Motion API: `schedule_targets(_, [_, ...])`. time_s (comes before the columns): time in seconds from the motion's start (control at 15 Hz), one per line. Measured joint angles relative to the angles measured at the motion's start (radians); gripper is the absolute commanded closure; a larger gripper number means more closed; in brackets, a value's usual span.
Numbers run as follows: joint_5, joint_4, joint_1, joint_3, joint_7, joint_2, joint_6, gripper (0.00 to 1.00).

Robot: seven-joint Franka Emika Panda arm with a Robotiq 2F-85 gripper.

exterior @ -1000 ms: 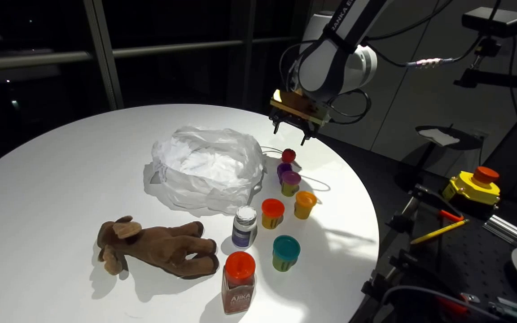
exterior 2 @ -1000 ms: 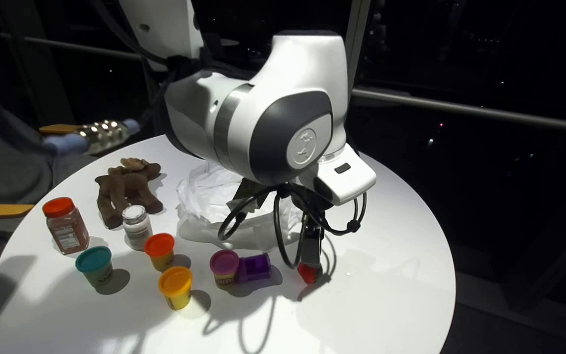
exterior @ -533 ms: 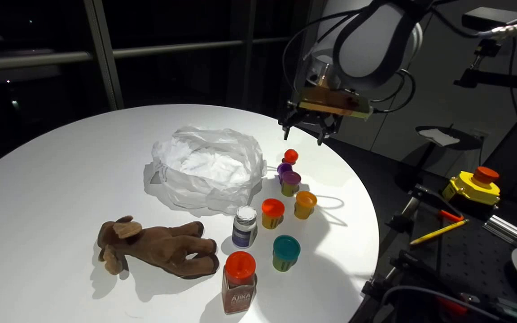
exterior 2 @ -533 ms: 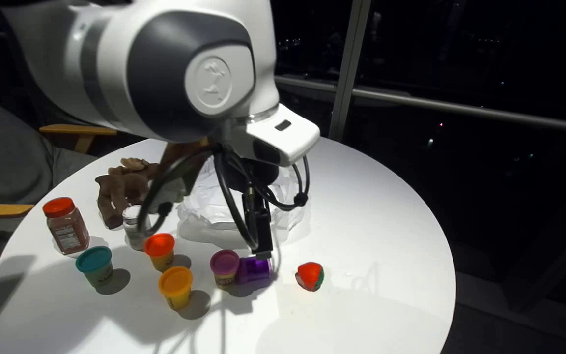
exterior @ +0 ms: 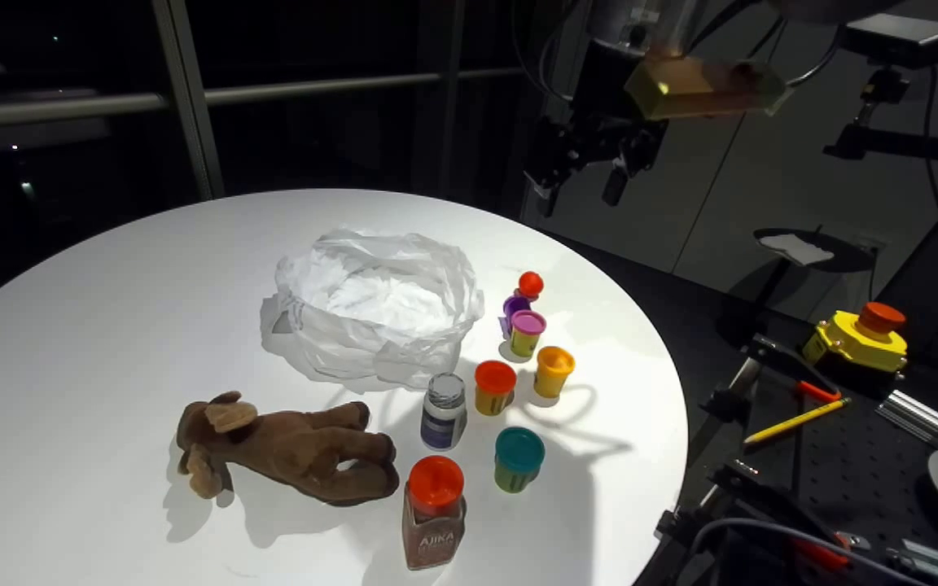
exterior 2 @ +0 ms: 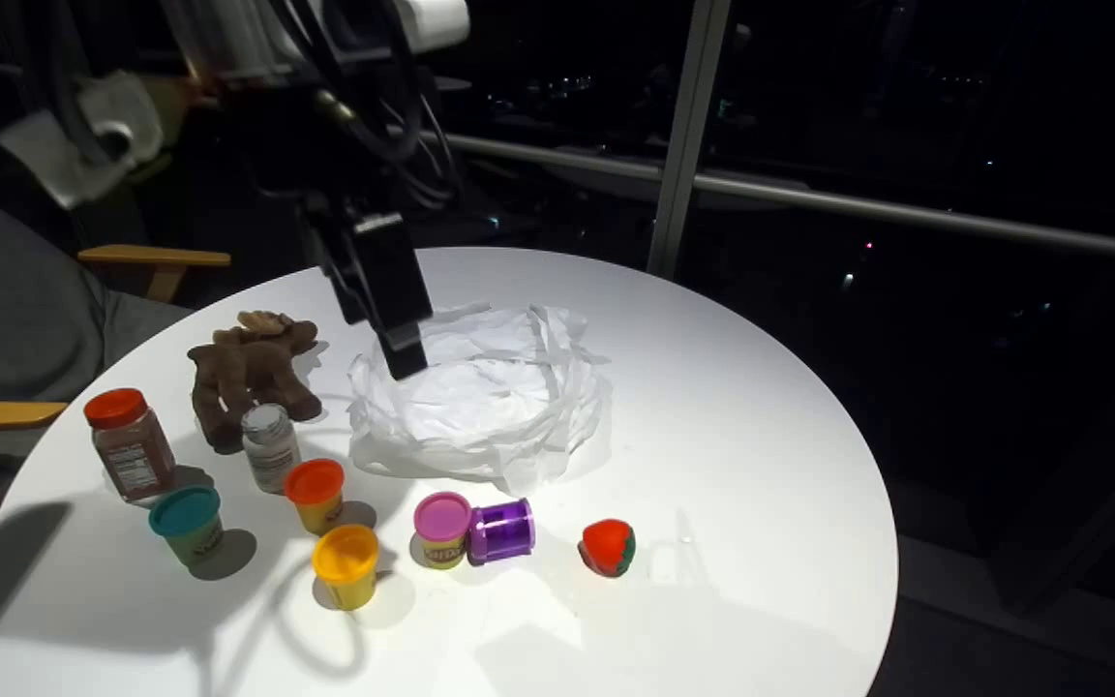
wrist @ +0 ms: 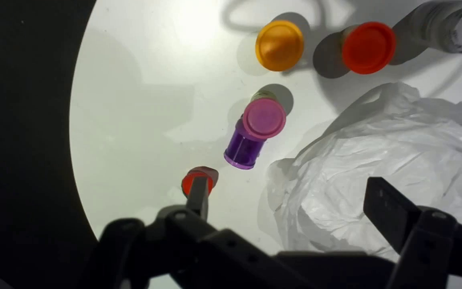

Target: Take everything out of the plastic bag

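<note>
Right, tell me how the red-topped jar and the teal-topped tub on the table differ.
The red-topped jar is tall, whereas the teal-topped tub is noticeably shorter. The jar has flat sides; the tub is round. The jar's body looks brownish and shows the word AJIKA, while the tub's body is greenish. Both stand upright on the table.

both exterior views: slanted down, sharing table (exterior: 151,309) | wrist view: steeper, closer
</note>
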Motion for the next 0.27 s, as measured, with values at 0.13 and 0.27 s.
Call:
schedule_targets(0.13, [0.008, -0.007, -0.046, 0.071, -0.004, -0.044, -0.027, 0.0])
schedule_targets(0.27, [0.008, -0.007, -0.073, 0.083, -0.005, -0.019, -0.023, 0.0])
